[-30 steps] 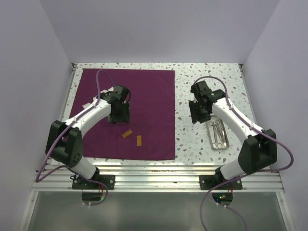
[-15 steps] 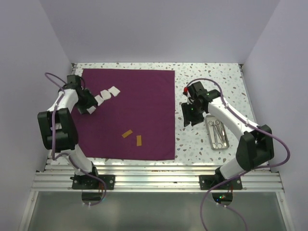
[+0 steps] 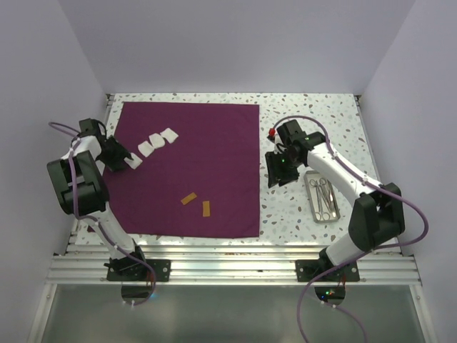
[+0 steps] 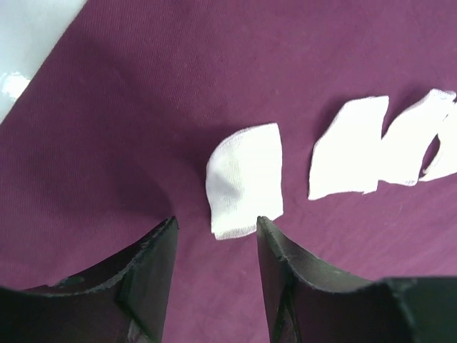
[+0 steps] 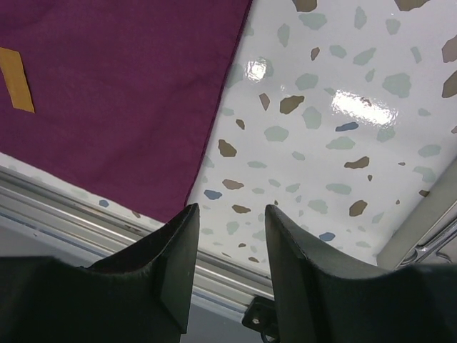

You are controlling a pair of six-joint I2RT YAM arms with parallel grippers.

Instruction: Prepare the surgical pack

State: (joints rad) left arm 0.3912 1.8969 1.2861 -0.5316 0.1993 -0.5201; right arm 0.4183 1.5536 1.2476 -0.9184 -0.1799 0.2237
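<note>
The surgical pack is a plum-purple cloth (image 3: 214,164) lying spread flat as a large square on the left half of the table. Four white gauze pieces (image 3: 150,146) lie in a row on its upper left. My left gripper (image 3: 118,153) sits low at the cloth's left edge. In the left wrist view it (image 4: 216,229) is open, with the nearest gauze piece (image 4: 245,179) just beyond its fingertips and untouched. My right gripper (image 3: 275,171) hangs open and empty just right of the cloth's right edge (image 5: 214,136), over bare terrazzo (image 5: 321,128).
Two small orange strips (image 3: 197,203) lie on the cloth's lower middle; one orange strip (image 5: 16,78) shows in the right wrist view. A small silver metal tray (image 3: 323,198) holding scissors sits right of the right gripper. The aluminium rail (image 3: 235,257) runs along the near edge.
My left arm swung from the cloth's middle out to its left edge, uncovering the white gauze row. Its jaws narrowed a little. My right gripper drifted left and nearer, toward the cloth's right edge.
</note>
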